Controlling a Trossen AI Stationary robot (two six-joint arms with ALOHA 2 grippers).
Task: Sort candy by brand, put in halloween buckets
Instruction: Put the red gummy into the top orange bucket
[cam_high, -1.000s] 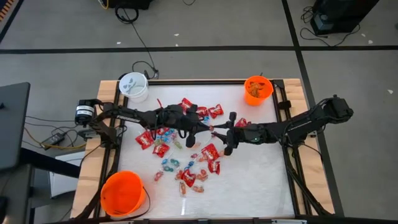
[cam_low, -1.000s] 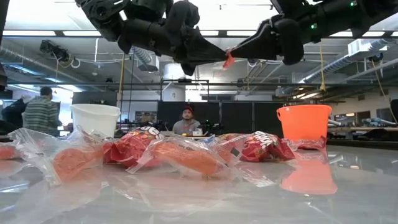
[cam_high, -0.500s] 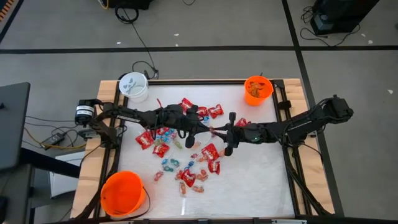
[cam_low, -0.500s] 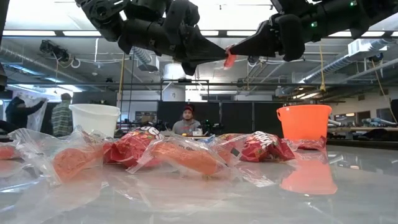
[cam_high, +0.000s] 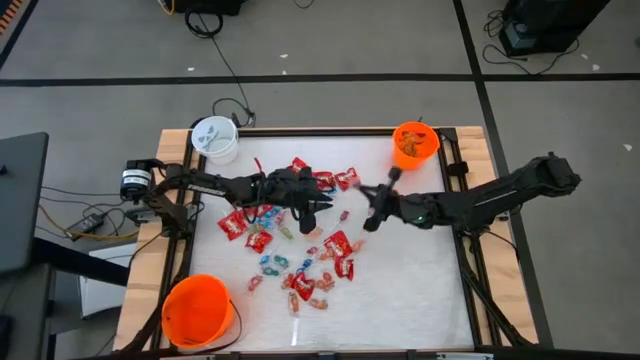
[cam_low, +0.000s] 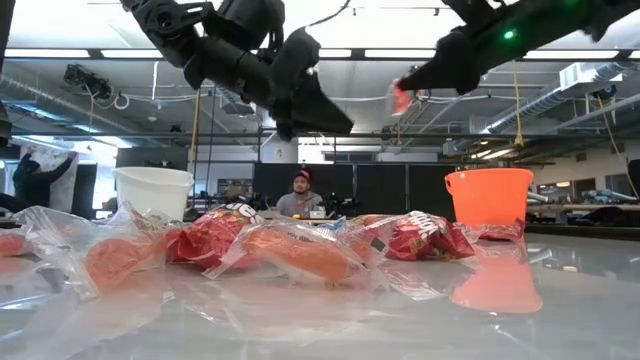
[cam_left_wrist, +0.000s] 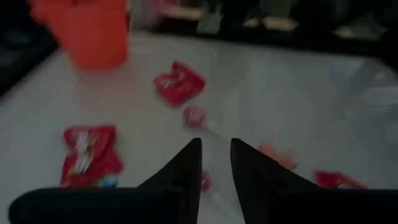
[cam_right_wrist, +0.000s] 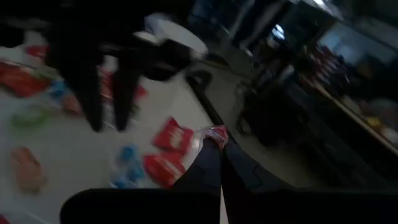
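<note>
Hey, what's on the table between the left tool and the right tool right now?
In the high view, one small pink candy lies on the table between the left tool and the right tool, with a red candy packet just behind it.

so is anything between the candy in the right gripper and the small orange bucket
Nothing visible: the right gripper holds the red candy above the table, and the table stretch toward the small orange bucket looks bare.

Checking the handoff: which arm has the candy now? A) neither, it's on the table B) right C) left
B: in the right wrist view the right gripper has its jaws shut on a red candy, and the left gripper shows empty, parted jaws.
</note>
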